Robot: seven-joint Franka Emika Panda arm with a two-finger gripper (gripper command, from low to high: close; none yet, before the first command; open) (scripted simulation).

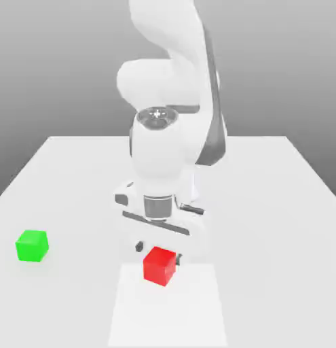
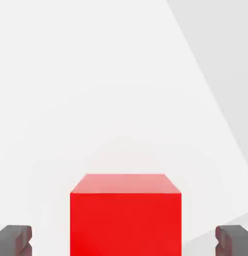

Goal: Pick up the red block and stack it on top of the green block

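Pale grey worktop (image 1: 272, 204) is stretching away to a shaded grey backdrop, with a brighter white patch (image 1: 168, 312) lying at its near part. Over that patch's far edge the arm (image 1: 157, 156) is reaching down, and its fingers (image 2: 124, 240) are standing wide apart, gripping nothing. The red block (image 2: 126, 225) is sitting between them in the hand view, a gap showing on either side, its faces looking squared to the closing direction. Being a cube, it is offering no long axis; the coming move seems to call for lowering a little, if needed, then closing. The exterior view is also giving the green block (image 1: 32, 246), resting on the worktop well apart toward that view's left, while the hand view is revealing both side gaps, which the exterior view is leaving unclear.
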